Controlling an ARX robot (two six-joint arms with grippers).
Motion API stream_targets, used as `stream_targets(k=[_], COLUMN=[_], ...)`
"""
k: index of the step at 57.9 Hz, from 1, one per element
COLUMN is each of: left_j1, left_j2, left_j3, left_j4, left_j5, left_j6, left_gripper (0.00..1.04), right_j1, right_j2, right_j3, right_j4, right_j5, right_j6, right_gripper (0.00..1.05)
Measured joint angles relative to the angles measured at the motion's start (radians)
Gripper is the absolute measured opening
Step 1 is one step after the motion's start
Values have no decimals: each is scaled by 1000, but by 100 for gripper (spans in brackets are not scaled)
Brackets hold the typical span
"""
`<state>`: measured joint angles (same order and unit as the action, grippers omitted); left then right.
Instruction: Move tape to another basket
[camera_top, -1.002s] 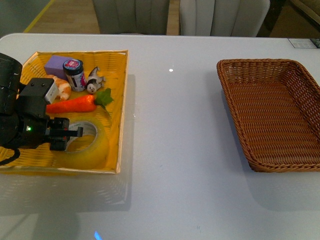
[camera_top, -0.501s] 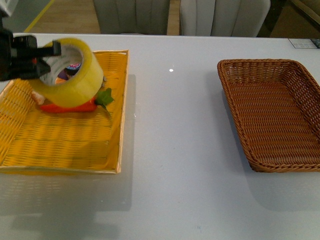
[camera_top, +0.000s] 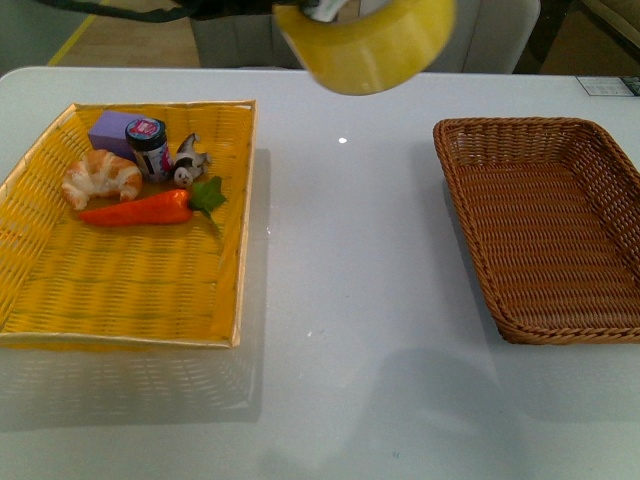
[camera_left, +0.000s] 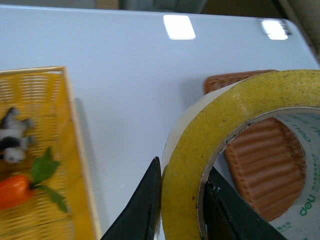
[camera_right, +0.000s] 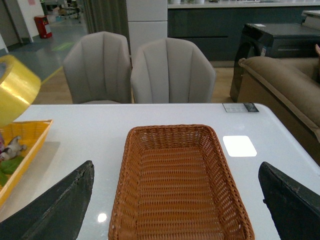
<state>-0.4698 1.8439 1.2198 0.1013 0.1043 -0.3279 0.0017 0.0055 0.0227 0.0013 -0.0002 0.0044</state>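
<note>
The yellowish tape (camera_top: 368, 42) hangs high in the air at the top of the front view, over the table between the two baskets. My left gripper (camera_left: 181, 200) is shut on the tape (camera_left: 200, 165), one jaw outside the roll and one inside its white core. The tape also shows at the edge of the right wrist view (camera_right: 15, 87). The dark-brown wicker basket (camera_top: 545, 225) sits on the right, with nothing in it. My right gripper (camera_right: 177, 210) is open, wide apart, above the brown basket (camera_right: 175, 185).
The yellow woven tray (camera_top: 130, 290) on the left holds a croissant (camera_top: 100, 178), carrot (camera_top: 150, 208), purple box (camera_top: 112, 130), small jar (camera_top: 150, 148) and a toy animal (camera_top: 188, 160). Grey chairs (camera_right: 170, 70) stand behind the white table (camera_top: 350, 300).
My left gripper lifted the tape out of the yellow tray and carried it up and to the right, toward the middle of the table. The croissant and jar are uncovered.
</note>
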Motion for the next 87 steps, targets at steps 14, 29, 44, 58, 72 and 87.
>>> stream_targets(k=[14, 29, 44, 58, 72, 87], left_j1=[-68, -84, -92, -92, -92, -92], left_j2=[0, 0, 0, 0, 0, 0], left_j3=[15, 20, 20, 20, 20, 20], left_j4=[-19, -33, -48, -50, -55, -55], left_j5=[-4, -4, 3, 13, 24, 31], left_j6=[-19, -23, -34, -36, -37, -37], left_gripper=[15, 15, 15, 15, 15, 15], right_j1=[0, -86, -60, -11, 34, 51], right_j2=[0, 463, 898, 1190, 1388, 1512], right_j3=[0, 149, 174, 241, 329, 378], right_j4=[0, -164, 406, 800, 955, 1062], right_j5=[0, -404, -626, -666, -654, -662], right_j6=[0, 286, 478, 627, 739, 812], right_gripper=[96, 96, 96, 96, 96, 96])
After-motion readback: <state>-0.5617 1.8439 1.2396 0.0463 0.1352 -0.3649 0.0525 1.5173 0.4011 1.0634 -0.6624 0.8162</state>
